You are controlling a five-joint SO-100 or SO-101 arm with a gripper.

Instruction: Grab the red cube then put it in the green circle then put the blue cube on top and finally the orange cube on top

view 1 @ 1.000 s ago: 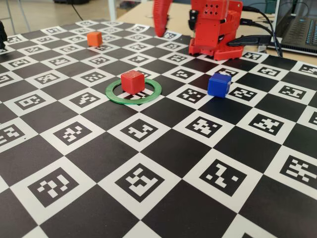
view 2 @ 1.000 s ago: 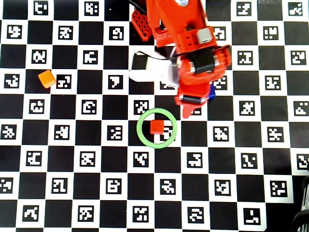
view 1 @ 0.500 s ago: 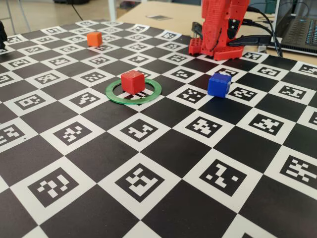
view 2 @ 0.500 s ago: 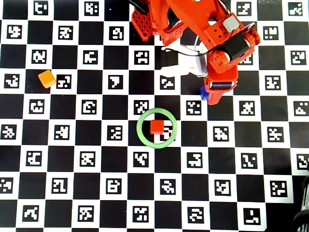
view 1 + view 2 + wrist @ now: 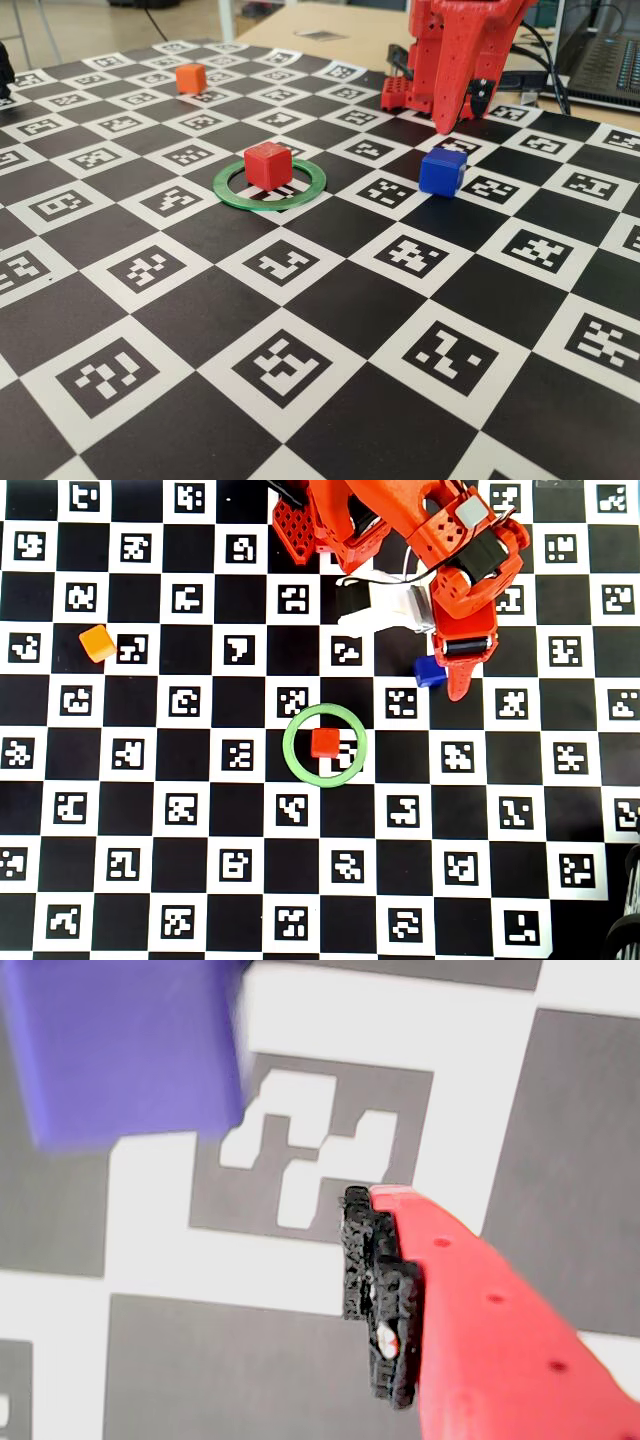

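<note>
Sat inside the thin green plastic ring (image 5: 324, 745) — the small matte red cube (image 5: 324, 743). Hovered beside the deep-blue plastic cube (image 5: 430, 670) on the checkered counter (image 5: 200, 880) — red end effector (image 5: 458, 685), released or clenched impossible to tell. Far left: bright-orange cube (image 5: 97, 642).

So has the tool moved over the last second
Yes. In the overhead view the tool has swung right, away from the green circle, and now sits beside the blue cube.

The fixed view looks low across the checkered board (image 5: 300, 300) toward twelve o'clock; overhead looks straight down (sharing it); the wrist view hovers close.
</note>
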